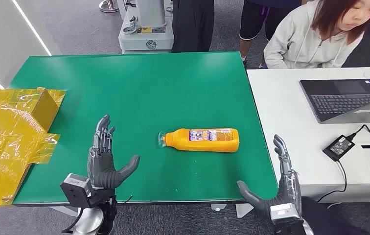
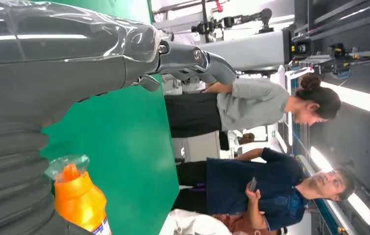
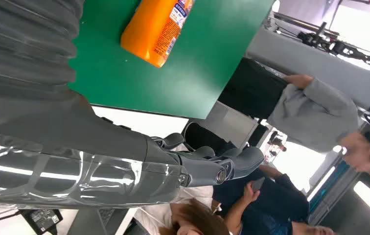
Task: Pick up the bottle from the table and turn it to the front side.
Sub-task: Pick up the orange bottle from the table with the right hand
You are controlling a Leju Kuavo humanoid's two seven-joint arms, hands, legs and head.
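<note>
The orange bottle lies flat (label up) on the green table; left hand and right hand, fingers spread and empty, could roll it away with a glancing touch.

Orange bottle laid on its side on green table, near table middle toward front edge. Long axis set roughly parallel to front edge. Clear cap end pointed toward robot's left; flat base pointed toward its right. Printed label with blue and white graphics turned upward. Bottle untouched, both hands well apart from it.
</note>
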